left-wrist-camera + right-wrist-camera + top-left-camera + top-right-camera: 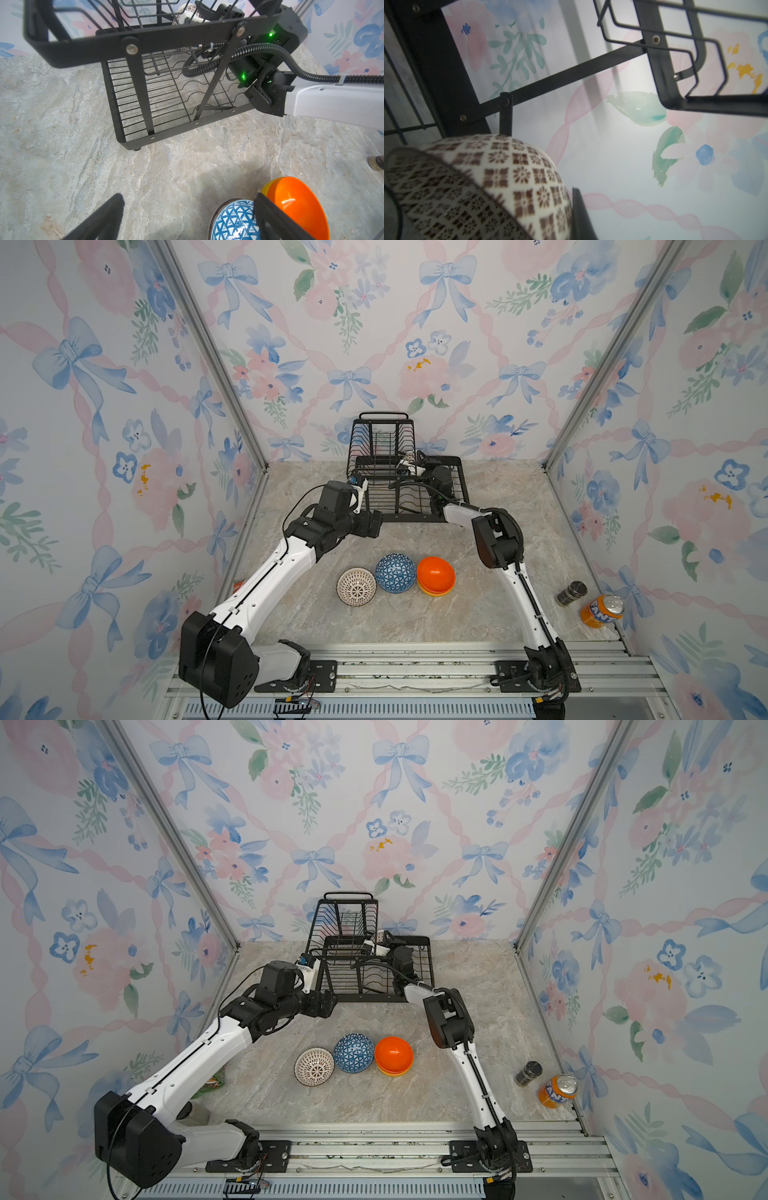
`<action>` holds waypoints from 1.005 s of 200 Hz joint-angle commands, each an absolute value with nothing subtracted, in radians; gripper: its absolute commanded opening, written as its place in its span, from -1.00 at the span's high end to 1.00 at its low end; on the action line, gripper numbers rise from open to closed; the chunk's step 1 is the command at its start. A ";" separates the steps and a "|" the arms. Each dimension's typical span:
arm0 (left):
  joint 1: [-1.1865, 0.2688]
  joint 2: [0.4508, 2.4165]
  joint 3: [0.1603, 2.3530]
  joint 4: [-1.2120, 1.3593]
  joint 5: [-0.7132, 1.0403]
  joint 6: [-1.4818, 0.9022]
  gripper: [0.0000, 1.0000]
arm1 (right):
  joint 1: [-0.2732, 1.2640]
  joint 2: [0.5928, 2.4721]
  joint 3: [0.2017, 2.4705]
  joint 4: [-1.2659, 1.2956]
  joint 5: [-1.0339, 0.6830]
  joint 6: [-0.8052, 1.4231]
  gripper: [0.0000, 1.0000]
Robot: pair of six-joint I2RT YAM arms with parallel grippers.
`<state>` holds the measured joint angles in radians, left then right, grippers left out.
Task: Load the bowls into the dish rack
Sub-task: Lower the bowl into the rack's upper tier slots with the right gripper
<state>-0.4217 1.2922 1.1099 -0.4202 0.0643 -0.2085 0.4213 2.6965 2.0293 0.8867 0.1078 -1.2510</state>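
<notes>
Bench (498, 614): flat marble-look slab, grey-beige, veined, matte. Rack (411, 518) at back centre by the wall: black metal, thin wire floor with wavy slot wires, flat strap frame with screws, and a smaller raised basket with a loop handle on top. Progress, my read: early. No bowl is visibly seated in the rack, one is in transit and four wait on the bench, so most of the job is left. Right arm reaches into the rack's lower tier. Right end effector (404, 464) is clamped on the mosaic bowl (488, 187): glazed cream ceramic with brown floral tiles, round, tipped on edge, held near the back by the raised basket. Cannot tell whether it touches the wires. Left end effector (188, 199) hangs just beside the rack's front left corner, jaws spread wide with nothing between them, over the bench near the bowls. Those sit in a row at front middle, well apart from the rack. Blue bowl (395, 573): white triangle pattern, glossy, looks open side up. Just beside it on the right, orange bowl (435, 572): plain, smooth, shiny, stacked on the yellow bowl (434, 593), which shows only a rim sliver. On the left, lattice bowl (356, 587): white with a dark net pattern. Far right by the wall: orange soda can (602, 610), shiny metal, and a small dark jar (571, 593) standing upright. Neither is part of the job.
</notes>
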 commanded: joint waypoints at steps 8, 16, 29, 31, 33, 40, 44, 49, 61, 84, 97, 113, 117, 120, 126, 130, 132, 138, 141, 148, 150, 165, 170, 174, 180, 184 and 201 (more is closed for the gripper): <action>-0.416 1.273 1.092 -0.434 0.067 -0.192 -0.96 | 0.454 2.724 2.071 0.942 0.065 -1.204 1.00; -0.416 1.272 1.089 -0.432 0.067 -0.193 -0.96 | 0.457 2.726 2.071 0.941 0.063 -1.204 1.00; -0.416 1.268 1.085 -0.433 0.066 -0.191 -0.96 | 0.457 2.728 2.069 0.936 0.057 -1.205 1.00; -0.416 1.268 1.085 -0.432 0.066 -0.191 -0.96 | 0.458 2.728 2.068 0.936 0.057 -1.205 1.00; -0.416 1.267 1.083 -0.432 0.065 -0.190 -0.96 | 0.457 2.729 2.068 0.936 0.056 -1.205 1.00; -0.416 1.265 1.081 -0.432 0.067 -0.190 -0.96 | 0.458 2.730 2.067 0.932 0.054 -1.205 1.00; -0.416 1.266 1.079 -0.433 0.067 -0.190 -0.96 | 0.458 2.729 2.066 0.930 0.053 -1.206 1.00; -0.416 1.264 1.078 -0.433 0.067 -0.191 -0.96 | 0.457 2.729 2.066 0.927 0.051 -1.209 1.00; -0.416 1.264 1.076 -0.433 0.069 -0.190 -0.96 | 0.458 2.727 2.065 0.917 0.046 -1.213 1.00; -0.416 1.260 1.072 -0.432 0.069 -0.189 -0.96 | 0.457 2.726 2.062 0.896 0.036 -1.224 1.00; -0.417 1.257 1.069 -0.433 0.070 -0.189 -0.96 | 0.458 2.730 2.069 0.876 0.037 -1.231 1.00; -0.416 1.256 1.066 -0.432 0.073 -0.189 -0.96 | 0.458 2.733 2.074 0.861 0.045 -1.233 1.00; -0.417 1.255 1.066 -0.433 0.073 -0.189 -0.96 | 0.458 2.735 2.077 0.858 0.047 -1.233 1.00; -0.416 1.254 1.064 -0.432 0.073 -0.189 -0.96 | 0.459 2.736 2.078 0.854 0.050 -1.235 1.00; -0.416 1.253 1.064 -0.432 0.074 -0.189 -0.96 | 0.460 2.737 2.080 0.852 0.057 -1.235 1.00; -0.416 1.255 1.063 -0.432 0.075 -0.189 -0.96 | 0.460 2.739 2.082 0.851 0.059 -1.235 1.00; -0.416 1.254 1.062 -0.433 0.075 -0.189 -0.96 | 0.459 2.740 2.083 0.851 0.061 -1.234 1.00; -0.416 1.254 1.062 -0.432 0.077 -0.189 -0.96 | 0.460 2.743 2.086 0.852 0.064 -1.231 1.00; -0.416 1.253 1.061 -0.433 0.076 -0.189 -0.96 | 0.459 2.743 2.087 0.850 0.064 -1.232 1.00; -0.416 1.255 1.060 -0.431 0.076 -0.189 -0.96 | 0.458 2.743 2.092 0.834 0.067 -1.237 1.00; -0.416 1.256 1.060 -0.432 0.076 -0.190 -0.96 | 0.459 2.743 2.094 0.830 0.070 -1.237 1.00; -0.416 1.258 1.059 -0.432 0.080 -0.190 -0.96 | 0.457 2.744 2.105 0.813 0.075 -1.232 1.00; -0.416 1.257 1.059 -0.433 0.081 -0.190 -0.96 | 0.458 2.745 2.108 0.809 0.077 -1.235 1.00; -0.416 1.258 1.058 -0.433 0.082 -0.190 -0.96 | 0.458 2.745 2.110 0.805 0.076 -1.234 1.00; -0.416 1.259 1.058 -0.433 0.081 -0.192 -0.96 | 0.457 2.746 2.113 0.800 0.076 -1.239 1.00; -0.416 1.259 1.058 -0.432 0.081 -0.192 -0.96 | 0.458 2.748 2.116 0.796 0.080 -1.239 1.00; -0.416 1.262 1.058 -0.431 0.086 -0.192 -0.96 | 0.456 2.755 2.131 0.791 0.101 -1.232 1.00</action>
<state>-0.4217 1.2724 1.0752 -0.4213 0.0685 -0.2085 0.4351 2.7152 2.0895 0.8291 0.0849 -1.2415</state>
